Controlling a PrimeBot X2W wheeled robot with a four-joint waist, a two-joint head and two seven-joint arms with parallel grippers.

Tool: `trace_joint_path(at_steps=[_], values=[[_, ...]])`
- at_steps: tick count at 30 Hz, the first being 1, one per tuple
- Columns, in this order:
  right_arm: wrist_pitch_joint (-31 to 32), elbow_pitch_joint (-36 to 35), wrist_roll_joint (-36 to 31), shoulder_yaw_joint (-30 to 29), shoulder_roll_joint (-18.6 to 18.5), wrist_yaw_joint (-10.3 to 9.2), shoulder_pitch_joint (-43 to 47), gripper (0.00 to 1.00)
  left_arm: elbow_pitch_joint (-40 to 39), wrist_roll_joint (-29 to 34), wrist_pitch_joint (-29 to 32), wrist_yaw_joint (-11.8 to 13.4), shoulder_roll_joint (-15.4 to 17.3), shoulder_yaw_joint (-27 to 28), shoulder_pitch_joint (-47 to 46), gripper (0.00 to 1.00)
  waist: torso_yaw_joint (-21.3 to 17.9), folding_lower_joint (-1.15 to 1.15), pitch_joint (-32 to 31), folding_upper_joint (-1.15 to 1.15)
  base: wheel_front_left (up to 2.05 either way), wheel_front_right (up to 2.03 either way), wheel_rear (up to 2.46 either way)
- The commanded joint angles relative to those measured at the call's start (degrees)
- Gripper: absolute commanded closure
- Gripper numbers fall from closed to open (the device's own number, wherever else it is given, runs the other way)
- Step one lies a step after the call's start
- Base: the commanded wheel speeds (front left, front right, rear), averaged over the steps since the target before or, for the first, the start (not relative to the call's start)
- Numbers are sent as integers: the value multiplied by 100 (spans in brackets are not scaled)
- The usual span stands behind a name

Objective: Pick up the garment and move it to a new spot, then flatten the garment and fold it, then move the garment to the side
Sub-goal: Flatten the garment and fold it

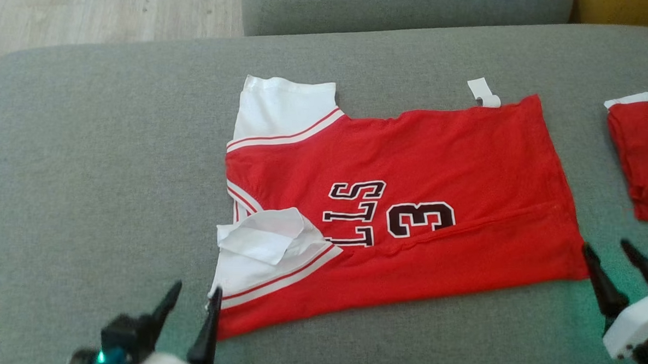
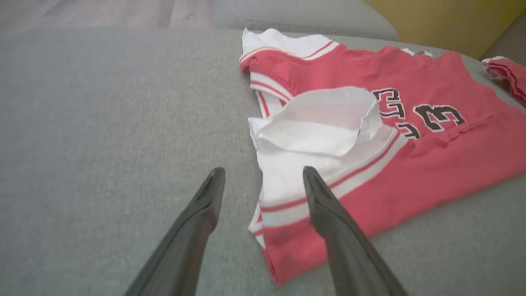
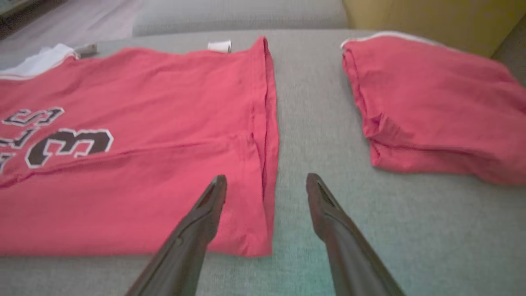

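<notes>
On the grey fabric sofa cushion (image 1: 84,166), the red-and-white numbered jersey (image 1: 410,207) lay flat, its near edge seemingly doubled over. Left gripper (image 1: 198,288) and right gripper (image 1: 605,245) stood open, empty, at its near corners, probably placed for another fold. A folded red cloth (image 1: 642,157) lay rightward.

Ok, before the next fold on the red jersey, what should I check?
1. Left pincer open and empty: ok.
2. Right pincer open and empty: ok.
3. Red jersey body flat on the grey cushion: ok.
4. White sleeve flap by the left pincer smoothed: not ok, it is rumpled.
5. Jersey apart from the folded red garment at the right: ok.
6. Lower layers lined up: cannot tell.
</notes>
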Motion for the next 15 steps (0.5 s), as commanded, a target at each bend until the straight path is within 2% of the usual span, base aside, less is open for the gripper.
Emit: trace_joint_path(at_steps=[1, 5, 7, 12, 14, 15], values=[[-37, -339, -94, -113, -91, -4, -1, 0, -239, 82, 14, 4, 172, 286, -488, 0, -28, 0, 50, 0, 0, 0, 0], [-60, -877, -326, -325, 159, -4, -13, 0, -390, 229, 195, -81, 313, 422, -1200, 0, -125, 0, 228, 0, 0, 0, 0], [-71, -1086, -435, -345, 288, -4, -56, 0, -401, 268, 353, -214, 377, 479, -1684, 0, -198, 0, 341, 0, 0, 0, 0], [-116, -1374, -614, -295, 500, -4, -212, 0, -48, 282, 1017, -785, 618, 556, -3145, 0, -412, 0, 736, 0, 0, 0, 0], [-122, -1451, -646, -248, 542, -4, -290, 0, 212, 189, 1344, -1101, 655, 557, -3768, 0, -506, 0, 908, 0, 0, 0, 0], [-122, -1451, -646, -248, 542, -4, -290, 0, 212, 189, 1344, -1101, 655, 557, -3768, 0, -506, 0, 908, 0, 0, 0, 0]])
